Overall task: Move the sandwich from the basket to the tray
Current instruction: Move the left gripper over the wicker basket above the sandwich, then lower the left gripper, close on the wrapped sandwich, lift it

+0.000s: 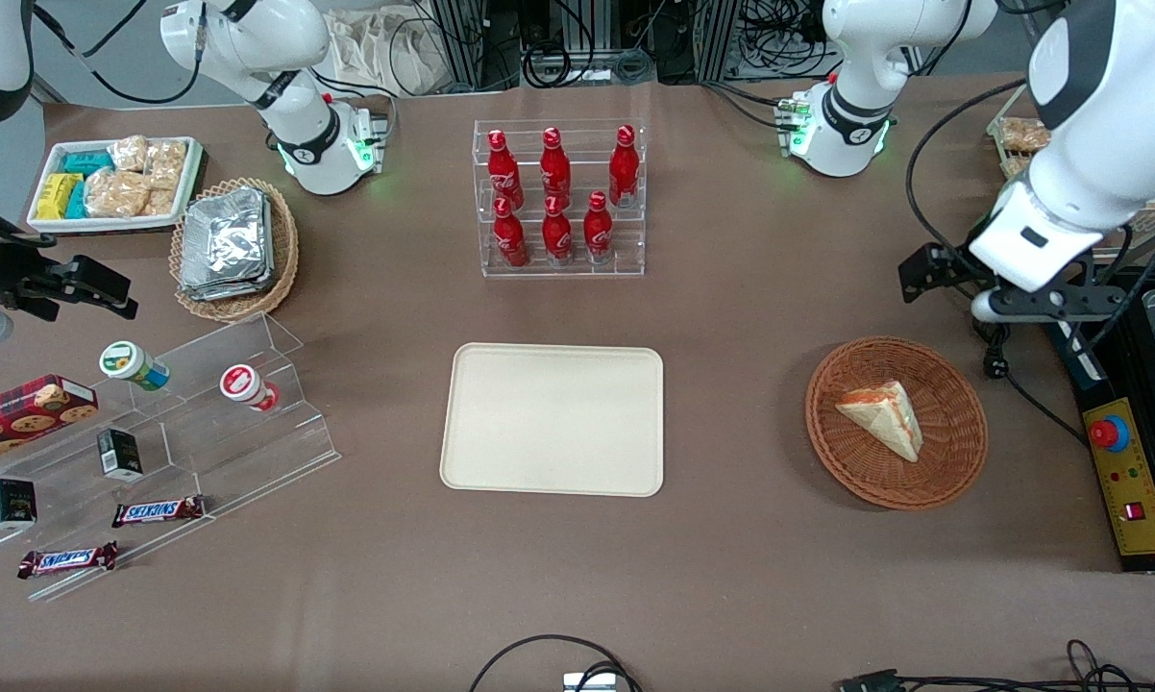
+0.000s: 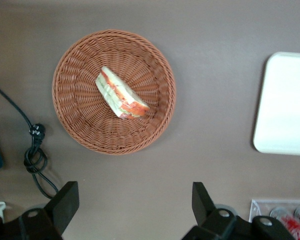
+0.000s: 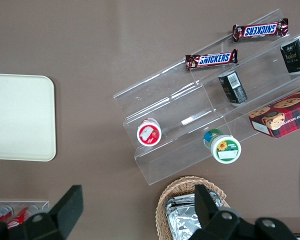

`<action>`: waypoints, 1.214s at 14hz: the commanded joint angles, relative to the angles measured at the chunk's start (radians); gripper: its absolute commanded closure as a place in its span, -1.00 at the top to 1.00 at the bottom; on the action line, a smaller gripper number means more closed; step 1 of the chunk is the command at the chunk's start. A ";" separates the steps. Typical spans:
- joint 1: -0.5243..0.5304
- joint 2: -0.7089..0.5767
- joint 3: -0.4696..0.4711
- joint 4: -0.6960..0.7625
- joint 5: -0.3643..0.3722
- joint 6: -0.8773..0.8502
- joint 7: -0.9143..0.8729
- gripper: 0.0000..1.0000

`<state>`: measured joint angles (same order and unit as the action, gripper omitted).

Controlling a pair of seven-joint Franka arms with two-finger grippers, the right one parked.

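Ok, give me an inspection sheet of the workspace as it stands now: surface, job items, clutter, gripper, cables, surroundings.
Surface: brown table, no spills seen.
Sandwich: sandwich lies in the basket, filling edge showing.
Tray: tray holds nothing.
Clutter: bottle rack, foil-pack basket, snack tray and acrylic step shelf with bars, cups and boxes, all apart from the tray.
Gripper: left gripper open, above the table beside the basket, farther from the front camera than the sandwich.
Cables: black plug and cord on the table beside the basket.
Surroundings: control box with red button at the working arm's end.
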<state>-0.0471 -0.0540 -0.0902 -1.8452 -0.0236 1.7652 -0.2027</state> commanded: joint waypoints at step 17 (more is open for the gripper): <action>-0.022 0.249 0.089 -0.253 0.019 0.554 -0.520 1.00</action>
<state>-0.0488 0.1680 -0.0181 -2.0990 -0.0211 2.2861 -0.6966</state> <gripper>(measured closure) 0.000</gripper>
